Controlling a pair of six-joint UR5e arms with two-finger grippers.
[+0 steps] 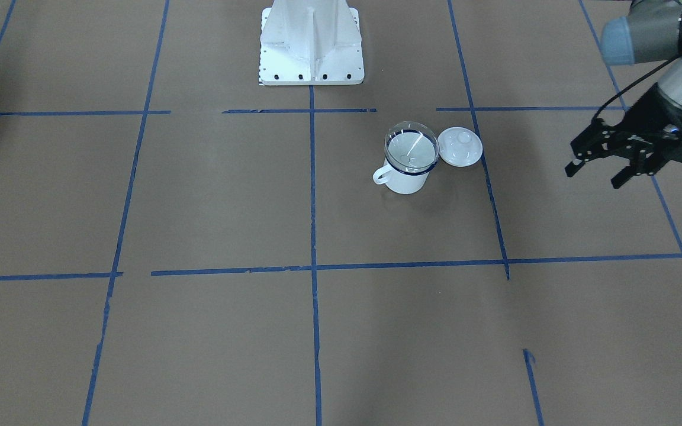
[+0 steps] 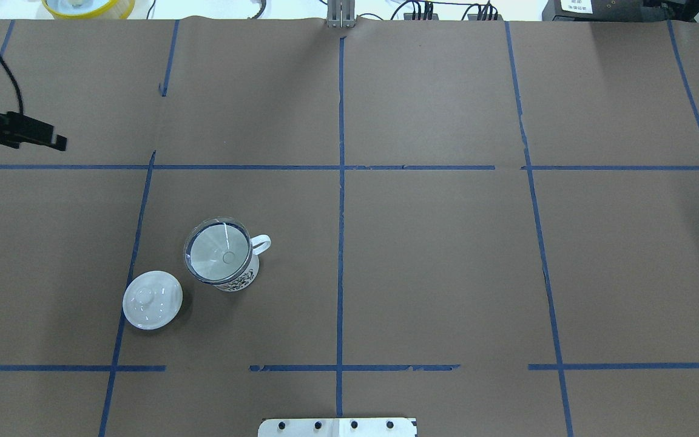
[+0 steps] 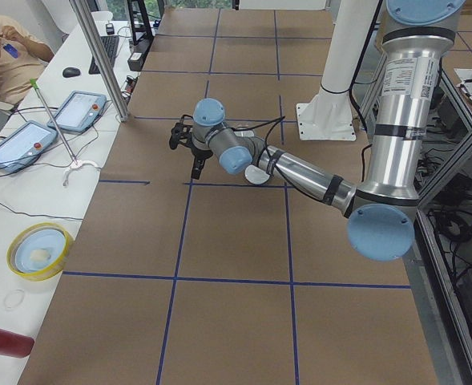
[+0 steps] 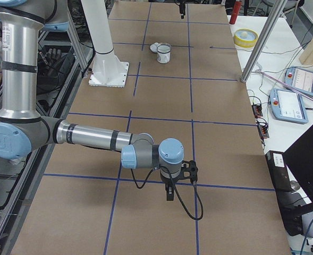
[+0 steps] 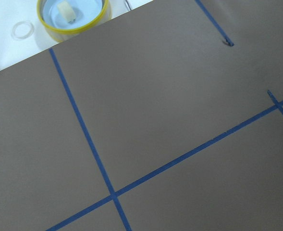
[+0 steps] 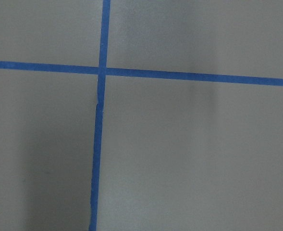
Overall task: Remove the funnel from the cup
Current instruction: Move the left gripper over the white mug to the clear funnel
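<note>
Front-facing view: hovering at right edge with left gripper [image 1: 594, 176] spread and empty, well apart from clear funnel [image 1: 411, 148] sitting in enamel mug [image 1: 405, 177] right of centre, beside knobbed lid [image 1: 460, 146]. Right side view: parking right gripper [image 4: 169, 194] low-centre, open and empty. Probably beginning the approach; next, reaching the funnel's rim, pinching, lifting straight.

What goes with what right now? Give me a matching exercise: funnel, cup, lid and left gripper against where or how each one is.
1. funnel
2. cup
3. lid
4. left gripper

A. open, in the air off to one side, holding nothing
B. lying on the table beside the cup
C. seated in the cup's mouth
D. upright on the table

Pairs: 1-C, 2-D, 3-B, 4-A.
</note>
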